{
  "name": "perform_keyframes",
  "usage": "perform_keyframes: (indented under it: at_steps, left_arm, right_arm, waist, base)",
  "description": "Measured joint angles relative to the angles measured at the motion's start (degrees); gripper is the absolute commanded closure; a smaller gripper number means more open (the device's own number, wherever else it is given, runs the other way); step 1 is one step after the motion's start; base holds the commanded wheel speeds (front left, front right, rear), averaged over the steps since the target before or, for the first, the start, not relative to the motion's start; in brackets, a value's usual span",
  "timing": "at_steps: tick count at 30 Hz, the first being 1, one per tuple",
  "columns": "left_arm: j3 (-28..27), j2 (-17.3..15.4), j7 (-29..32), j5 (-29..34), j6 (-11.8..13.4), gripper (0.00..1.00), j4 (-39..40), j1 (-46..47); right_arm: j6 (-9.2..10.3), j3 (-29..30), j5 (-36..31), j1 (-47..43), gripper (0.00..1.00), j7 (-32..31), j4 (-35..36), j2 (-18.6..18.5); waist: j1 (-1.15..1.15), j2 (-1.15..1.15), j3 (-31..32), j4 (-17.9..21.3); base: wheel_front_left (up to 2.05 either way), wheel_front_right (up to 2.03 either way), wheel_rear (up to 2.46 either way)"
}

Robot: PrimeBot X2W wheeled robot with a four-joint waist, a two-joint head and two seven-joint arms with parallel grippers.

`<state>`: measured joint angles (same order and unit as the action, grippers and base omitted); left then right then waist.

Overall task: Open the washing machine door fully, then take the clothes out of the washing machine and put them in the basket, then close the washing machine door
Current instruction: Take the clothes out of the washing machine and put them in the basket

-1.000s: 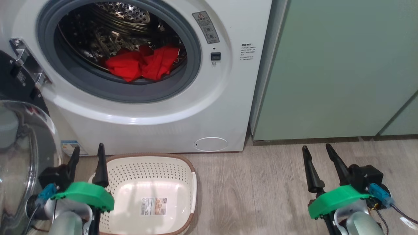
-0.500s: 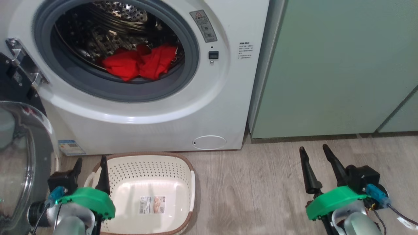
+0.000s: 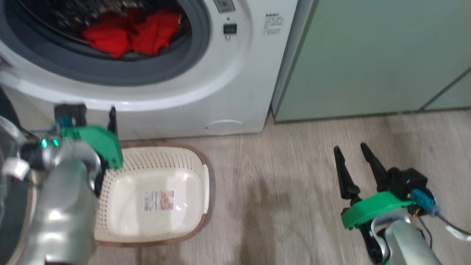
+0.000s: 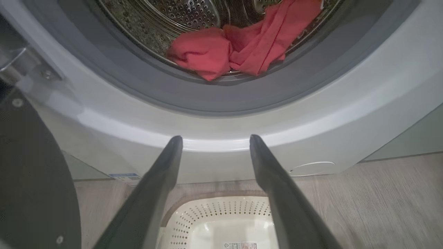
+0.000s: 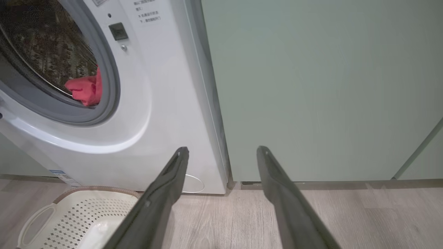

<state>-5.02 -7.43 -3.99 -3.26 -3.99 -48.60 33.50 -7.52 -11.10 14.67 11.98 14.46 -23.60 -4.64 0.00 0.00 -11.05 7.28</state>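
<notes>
**Plank floor point(image 3: 294, 191), open washer point(image 3: 235, 77)**

Black-rimmed door point(image 4: 31, 180) hangs swung left. Cream basket point(image 3: 200, 173) sits before the washer; red clothes point(image 3: 128, 31) lie in its drum point(image 4: 187, 14). Left tool point(image 4: 215, 138) and right tool point(image 3: 349, 147) gape, empty. Basket sticker point(image 3: 159, 200) too blurred to read.

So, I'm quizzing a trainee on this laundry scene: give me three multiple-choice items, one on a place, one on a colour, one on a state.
1. Where do the clothes lie? A on a chair; B inside the washing machine; C on a shelf.
2. The cabinet beside the machine is: A brown; B pale green; C blue.
3. The right gripper is: A shut on fabric; B shut, empty; C open, empty.
Key: 1 B, red fabric shows through its open front; 2 B, its flat front is pale green; 3 C, its fingers stand apart with nothing between.
</notes>
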Motion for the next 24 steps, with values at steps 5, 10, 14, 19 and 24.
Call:
perform_keyframes:
  at_steps: [5, 10, 14, 19, 24]
  left_arm:
    - [1.07, -1.20, 6.11, 1.23, 1.05, 0.00, -2.60, 9.23]
    - [2.16, -1.48, 13.07, 2.19, 2.52, 0.00, -4.31, 17.61]
    - [2.82, -1.53, 16.88, 2.49, 3.59, 0.00, -4.78, 23.96]
    - [4.13, -3.34, 20.62, 4.34, 5.11, 0.00, -6.61, 30.59]
    - [5.15, -4.23, 22.73, 4.77, 5.63, 0.00, -8.53, 36.02]
  right_arm:
    - [-0.01, 0.48, 0.00, 2.41, 0.00, 0.00, 0.66, 0.01]
    - [-0.01, 1.01, 0.00, 4.63, 0.00, 0.00, 1.11, 0.04]
    - [0.00, 1.49, 0.00, 6.11, 0.00, 0.00, 1.65, 0.04]
    - [-0.01, 1.47, 0.00, 8.05, 0.00, 0.00, 2.43, 0.07]
    - [-0.01, 1.77, -0.07, 10.07, 0.00, 0.00, 3.25, 0.07]
  waist:
    - [0.00, 0.00, -4.93, 0.95]
    - [0.00, 0.00, -9.46, 1.88]
    - [0.00, 0.00, -12.43, 2.37]
    - [0.00, 0.00, -15.79, 3.10]
    - [0.00, 0.00, -19.32, 3.84]
  base:
    - [0.00, 0.00, 0.00]
    - [0.00, 0.00, 0.00]
    - [0.00, 0.00, 0.00]
    - [0.00, 0.00, 0.00]
    - [0.00, 0.00, 0.00]
